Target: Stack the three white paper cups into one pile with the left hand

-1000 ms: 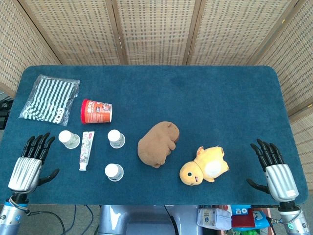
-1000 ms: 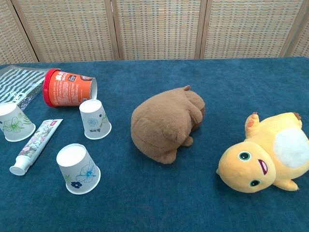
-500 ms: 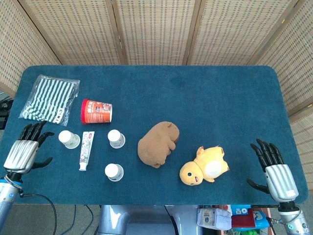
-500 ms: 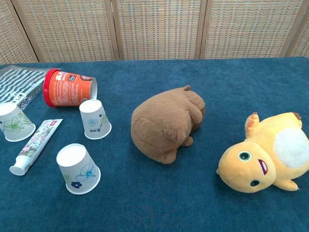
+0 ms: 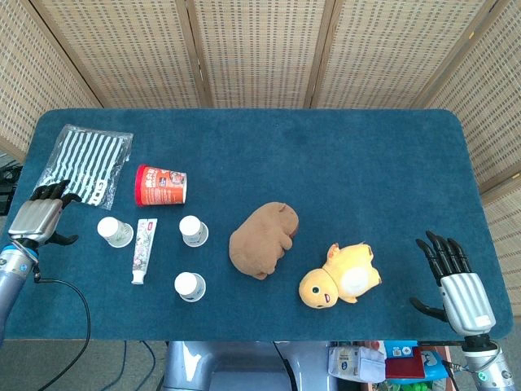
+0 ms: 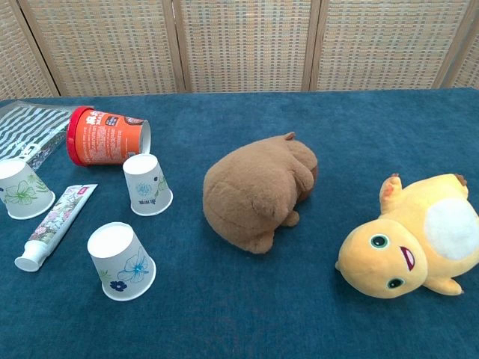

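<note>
From the head view, the left hand [image 5: 37,218] sits at the left edge of the blue felt-covered table [image 5: 326,163], holding nothing. Its fingers look partly curled, but whether they are spread or drawn in is too small to tell. The three white paper cups with floral print all stand upside down on the left half of the table, none nested in another. The leftmost white paper cup [image 5: 115,231] lies just to the hand's right, near it but apart. The middle white paper cup [image 5: 193,230] stands further right in roughly the same row, beyond the flat toothpaste tube [image 5: 144,250] that lies between the two with its long axis running toward the table's front edge. The front white paper cup [image 5: 190,286] sits nearer the front edge, below the middle one. The right hand [image 5: 453,281] rests at the far right with fingers apart and empty, well away from every cup, with the brown plush animal [image 5: 262,240] and the yellow plush duck [image 5: 340,275] between it and them. So the left hand is plainly the nearer one, and its shortest reach is to the leftmost cup.

From the chest view, neither hand shows. The leftmost cup [image 6: 22,188], middle cup [image 6: 147,185] and front cup [image 6: 120,261] each rest on their wide rims, bases up. The red snack tub lying on its side [image 6: 106,135] is close behind the middle cup, and the striped plastic bag [image 6: 30,129] is behind the leftmost.
</note>
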{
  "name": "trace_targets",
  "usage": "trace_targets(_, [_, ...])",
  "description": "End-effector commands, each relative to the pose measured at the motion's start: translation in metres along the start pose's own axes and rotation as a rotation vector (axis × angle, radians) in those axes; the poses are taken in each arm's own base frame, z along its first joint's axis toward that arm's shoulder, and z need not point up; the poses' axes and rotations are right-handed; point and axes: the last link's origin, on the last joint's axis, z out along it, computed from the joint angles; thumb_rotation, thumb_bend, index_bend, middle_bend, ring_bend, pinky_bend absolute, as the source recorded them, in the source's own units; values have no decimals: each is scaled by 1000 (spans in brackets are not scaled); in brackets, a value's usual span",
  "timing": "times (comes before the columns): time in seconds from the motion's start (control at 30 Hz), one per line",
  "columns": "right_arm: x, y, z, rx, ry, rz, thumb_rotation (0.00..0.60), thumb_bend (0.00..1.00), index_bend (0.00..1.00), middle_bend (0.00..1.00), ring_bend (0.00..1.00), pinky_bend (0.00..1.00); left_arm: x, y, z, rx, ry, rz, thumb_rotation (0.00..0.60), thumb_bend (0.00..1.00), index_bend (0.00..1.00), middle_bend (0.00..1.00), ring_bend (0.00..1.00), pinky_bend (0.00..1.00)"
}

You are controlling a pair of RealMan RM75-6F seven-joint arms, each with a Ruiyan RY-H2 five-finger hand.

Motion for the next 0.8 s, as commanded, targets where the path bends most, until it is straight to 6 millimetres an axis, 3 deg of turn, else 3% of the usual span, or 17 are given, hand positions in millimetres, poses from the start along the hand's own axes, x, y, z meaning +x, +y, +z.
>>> trace_targets(0.03, [0, 1, 0, -2, 1, 1, 600, 48, 0, 0, 0, 0, -3, 7, 6, -6, -18, -1, 600, 236, 243, 0, 0, 0])
trace_targets(0.8, [2, 4, 1, -12, 5, 12, 600, 48, 0, 0, 0, 0, -35, 42, 24, -31, -96, 65, 600, 239, 243, 0, 0, 0])
